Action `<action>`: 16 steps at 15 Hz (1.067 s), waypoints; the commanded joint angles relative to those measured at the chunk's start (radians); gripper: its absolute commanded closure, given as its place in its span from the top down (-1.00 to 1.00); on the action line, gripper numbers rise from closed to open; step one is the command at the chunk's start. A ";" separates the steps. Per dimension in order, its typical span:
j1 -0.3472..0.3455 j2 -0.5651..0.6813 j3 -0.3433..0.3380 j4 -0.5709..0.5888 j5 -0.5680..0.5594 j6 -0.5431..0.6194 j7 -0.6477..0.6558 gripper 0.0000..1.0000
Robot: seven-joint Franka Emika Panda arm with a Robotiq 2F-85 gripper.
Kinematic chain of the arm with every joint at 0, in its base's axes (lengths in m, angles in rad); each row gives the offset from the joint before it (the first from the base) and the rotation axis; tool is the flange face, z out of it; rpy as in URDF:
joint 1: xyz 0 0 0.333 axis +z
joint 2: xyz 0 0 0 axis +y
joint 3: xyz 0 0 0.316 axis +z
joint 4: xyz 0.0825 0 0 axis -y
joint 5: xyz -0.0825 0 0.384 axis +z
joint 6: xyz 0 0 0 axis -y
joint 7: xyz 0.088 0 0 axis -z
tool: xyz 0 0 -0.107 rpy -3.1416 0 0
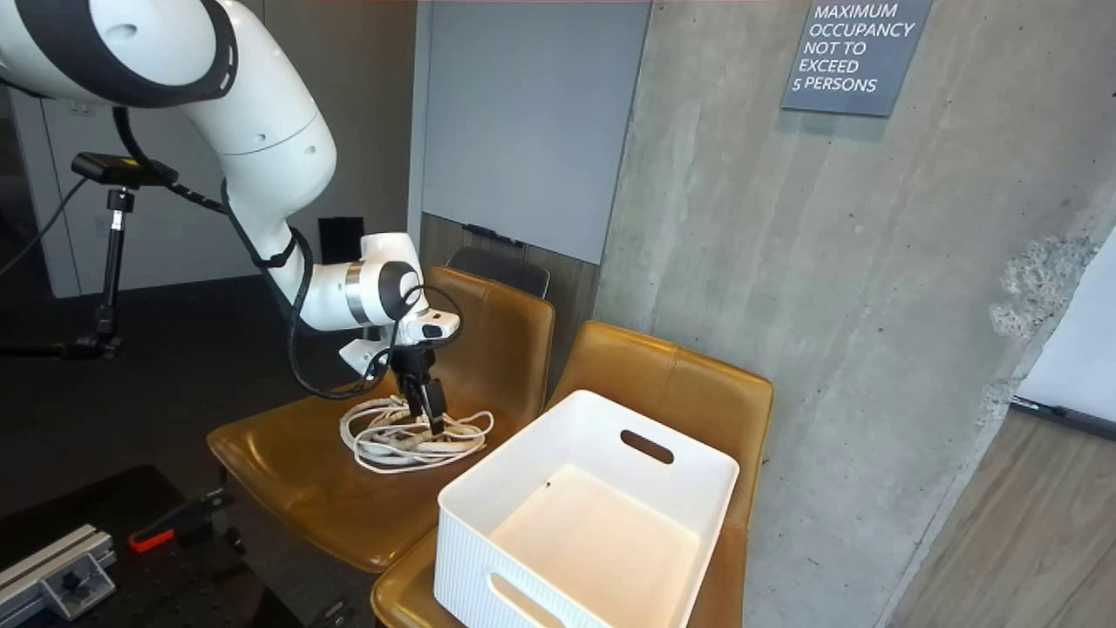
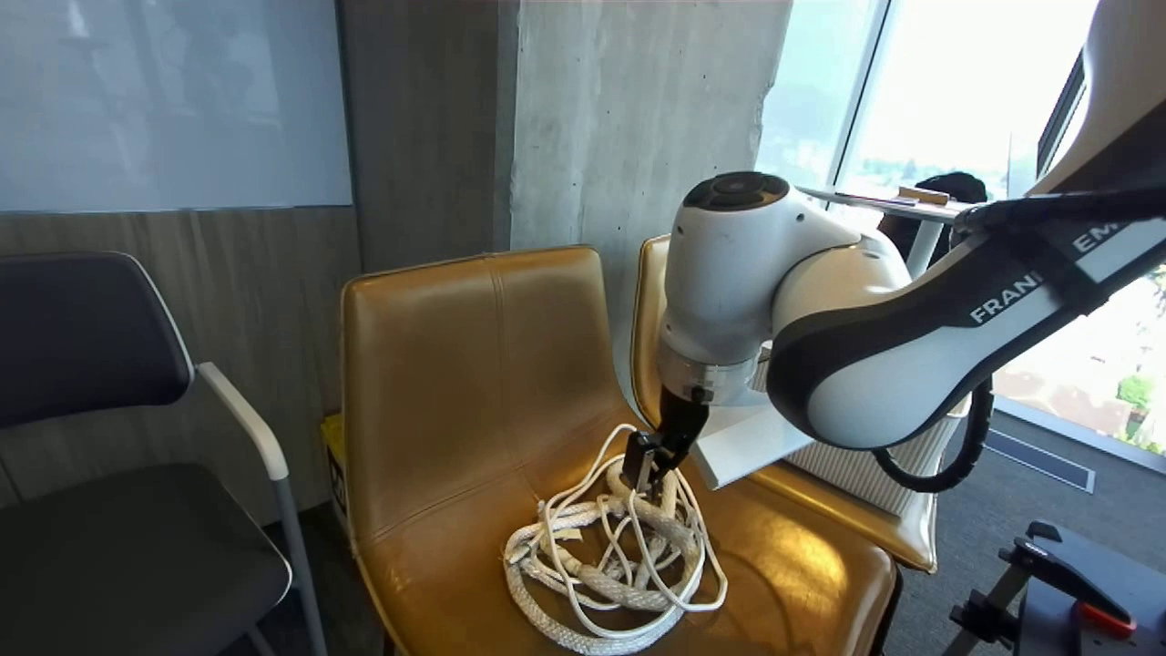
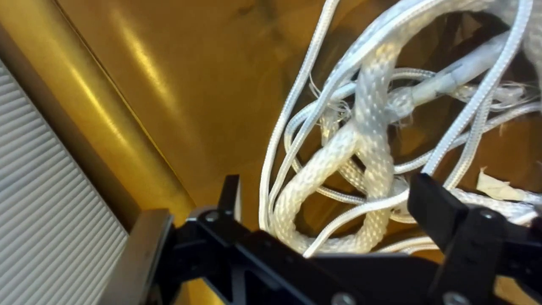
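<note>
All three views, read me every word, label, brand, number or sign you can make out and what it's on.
"MAXIMUM OCCUPANCY NOT TO EXCEED 5 PERSONS": grey sign on the concrete wall.
"FRAN", next letter partly covered: robot arm, in an exterior view.
"EM", nothing legible beyond: same robot arm.
Pale mark on the black-and-red tool: too small to read.
Wrist view: no readable text.

In an exterior view, a grey sign (image 1: 856,54) on the concrete wall (image 1: 837,288) reads "MAXIMUM OCCUPANCY NOT TO EXCEED 5 PERSONS" in white capitals. In an exterior view, white lettering (image 2: 1004,299) on the robot arm (image 2: 929,351) shows "FRAN" and "EM", partly hidden by a black band (image 2: 1059,269).
</note>
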 commanded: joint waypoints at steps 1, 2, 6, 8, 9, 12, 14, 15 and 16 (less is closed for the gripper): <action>0.041 0.114 -0.023 0.104 0.096 0.022 0.002 1.00; 0.048 0.138 -0.023 0.123 0.121 0.019 0.001 1.00; 0.071 0.230 -0.020 0.163 0.201 0.034 -0.002 1.00; 0.075 0.283 -0.017 0.184 0.232 0.048 -0.008 1.00; 0.076 0.300 -0.016 0.196 0.244 0.049 -0.013 1.00; 0.084 0.337 -0.013 0.243 0.272 0.032 -0.026 0.46; 0.092 0.334 -0.014 0.256 0.283 0.017 -0.039 0.17; 0.095 0.331 -0.017 0.261 0.285 0.011 -0.044 0.02; 0.097 0.328 -0.018 0.265 0.286 0.007 -0.049 -0.15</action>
